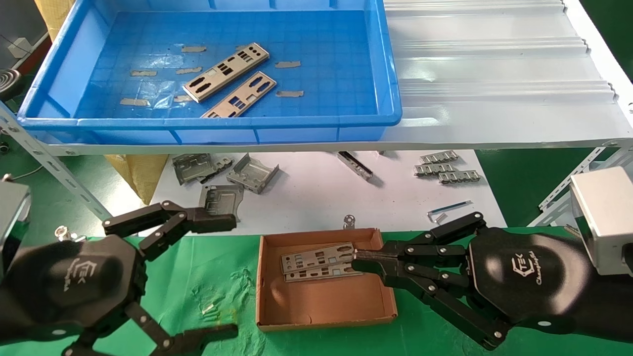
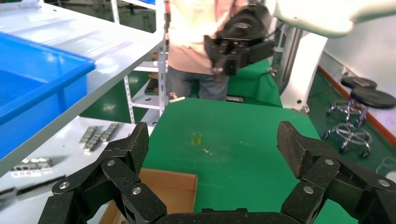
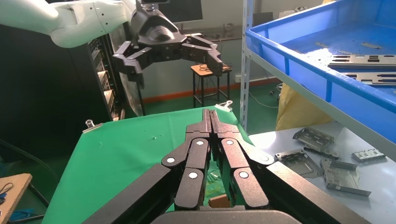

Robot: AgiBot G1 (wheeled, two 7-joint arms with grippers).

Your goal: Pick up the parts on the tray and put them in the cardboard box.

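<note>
Right gripper [image 1: 357, 261] fingers closed, tips above right end of two parts [image 1: 316, 263] in cardboard box [image 1: 326, 306]. Left gripper [image 1: 217, 277] fingers wide open, left of box. Two parts [image 1: 227, 71] in tray [image 1: 64, 84].

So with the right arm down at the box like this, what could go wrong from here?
1. The right end effector is shut with its tips above the end of two plates in the cardboard box; lowering it could push one or shift the box.
2. Two plates lie close together in the blue tray; a grasp may catch both.
3. The left end effector, open, sits near the box.
</note>
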